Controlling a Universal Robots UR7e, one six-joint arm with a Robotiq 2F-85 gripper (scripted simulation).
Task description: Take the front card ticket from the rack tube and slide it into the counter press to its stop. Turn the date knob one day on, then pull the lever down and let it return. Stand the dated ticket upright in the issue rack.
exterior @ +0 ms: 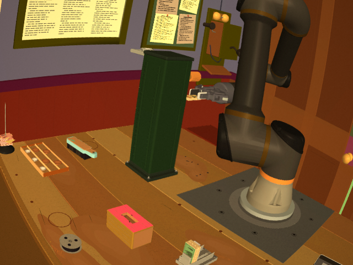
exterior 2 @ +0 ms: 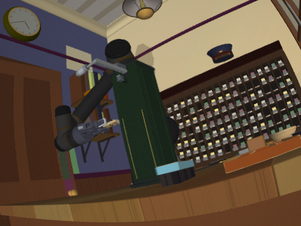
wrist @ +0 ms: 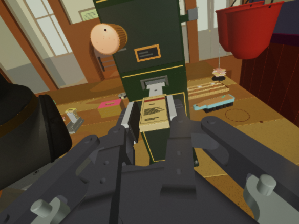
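The counter press's slot [wrist: 154, 83] faces away from the side camera and shows only in the wrist camera, partway up the tall dark green press [exterior: 159, 114]. My gripper [wrist: 153, 115] is open and backing off from the cream card ticket [wrist: 154, 112], which lies flat at the mouth of that slot. The round tan date knob [wrist: 108, 39] sticks out above and left of the slot. The grey lever [exterior 2: 95, 65] juts from the top of the press. The rack tube [exterior: 194, 252] with more tickets stands at the counter's near edge. The issue rack I cannot pick out for certain.
The press body stands close ahead of my fingers. On the counter lie a pink-topped box [exterior: 129, 225], a teal brush [exterior: 81, 147], a coin tray [exterior: 44, 158] and a paper spike [exterior: 5, 139]. Red buckets [wrist: 245, 28] hang to the right.
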